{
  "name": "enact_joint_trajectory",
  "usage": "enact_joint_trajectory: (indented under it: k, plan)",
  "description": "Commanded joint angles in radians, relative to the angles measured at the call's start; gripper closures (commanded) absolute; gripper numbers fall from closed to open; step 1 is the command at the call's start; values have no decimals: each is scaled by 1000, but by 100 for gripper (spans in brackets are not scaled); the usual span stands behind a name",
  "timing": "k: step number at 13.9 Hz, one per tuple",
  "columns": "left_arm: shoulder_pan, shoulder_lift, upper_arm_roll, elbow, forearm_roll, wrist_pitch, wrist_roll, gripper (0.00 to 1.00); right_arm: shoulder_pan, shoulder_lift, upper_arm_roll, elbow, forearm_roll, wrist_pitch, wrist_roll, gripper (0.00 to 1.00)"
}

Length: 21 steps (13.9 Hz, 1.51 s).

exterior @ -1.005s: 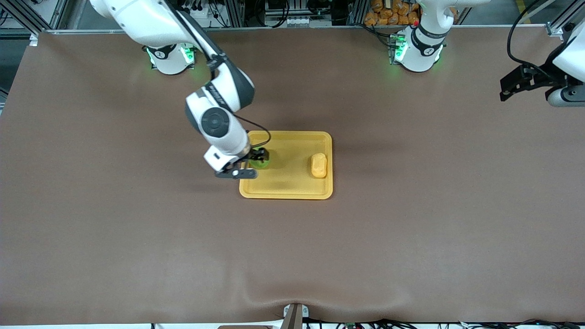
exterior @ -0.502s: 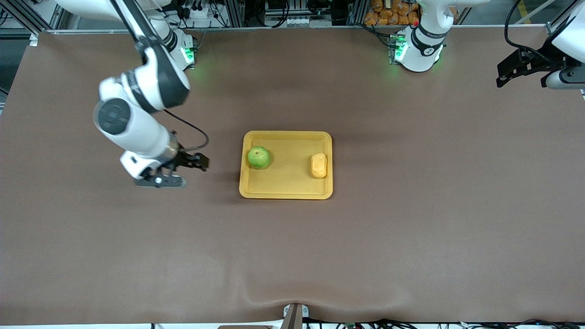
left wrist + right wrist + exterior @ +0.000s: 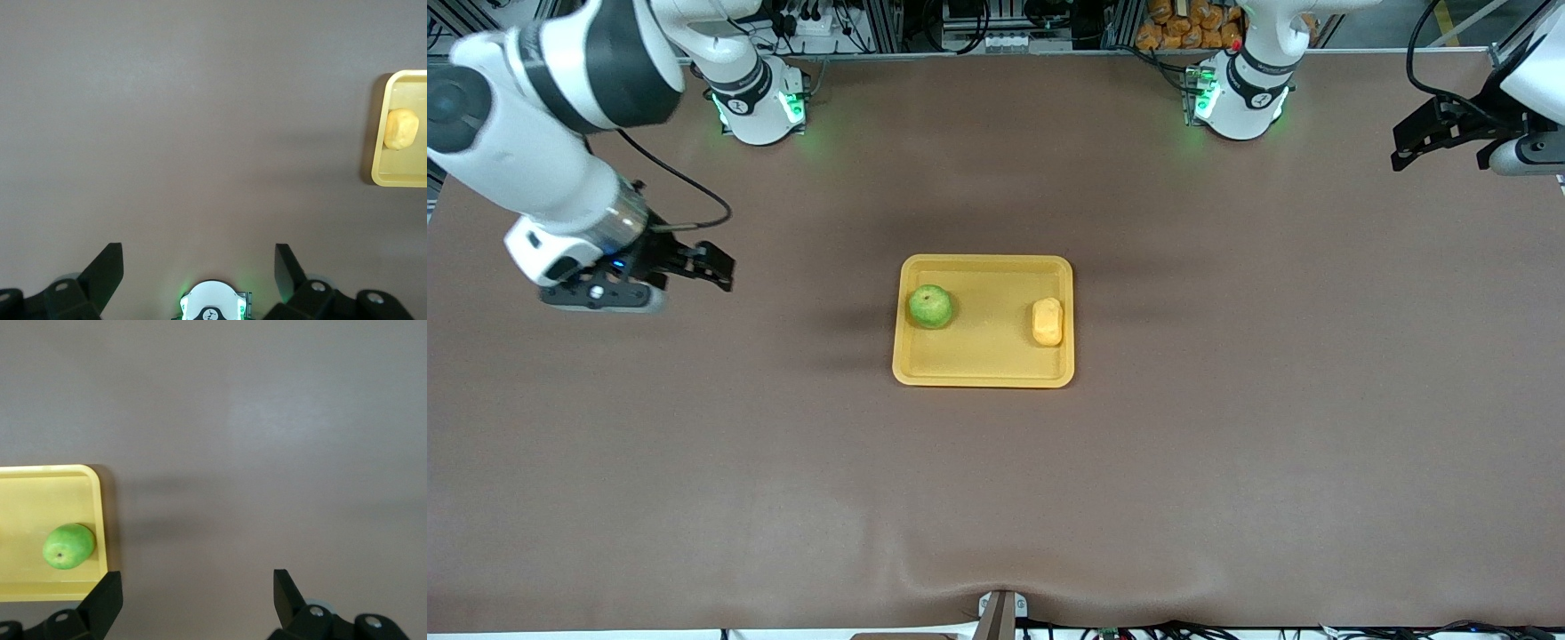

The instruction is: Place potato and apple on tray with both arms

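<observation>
Nearest my front camera is bare brown table, and above that stretch sits the tray, roughly midway between the two arms' ends so either arm could reach it. The potato lies on the tray at the end toward the left arm, close to the rim, and the apple rests on the tray at the end toward the right arm; they are well apart, each on the side of the arm that I judge would have served it. With both on the tray, I read the task as done and the left arm as parked clear, the right one as still moving away. The right gripper hangs over bare table toward the right arm's end, well away from the tray, fingers spread wide with nothing between them; its wrist view shows the apple in the tray's corner. The left gripper hangs over the table edge at the left arm's end, likewise wide apart and empty, its wrist view catching the potato and the left arm's green-lit base.
</observation>
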Motion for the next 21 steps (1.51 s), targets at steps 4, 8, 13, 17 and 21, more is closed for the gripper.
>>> enact_joint_trajectory:
  k: [4,8,13,17,21]
  plan:
    - [7,-6,-6,9,-18,-1,-18,0,42,-69,-170,64,6,-146,-125,0]
    - [1,-9,-12,10,-18,-4,-16,0,-17,-65,-171,210,1,-315,-144,0]
    - [3,-12,-23,19,-18,-6,-54,0,-50,-85,-179,225,1,-401,-204,0]
    - [1,-10,-26,44,-17,-27,-48,0,-65,-84,-182,247,-2,-395,-213,0]
    - [1,-15,-26,44,-17,-30,-58,0,-85,-85,-184,253,8,-404,-210,0]
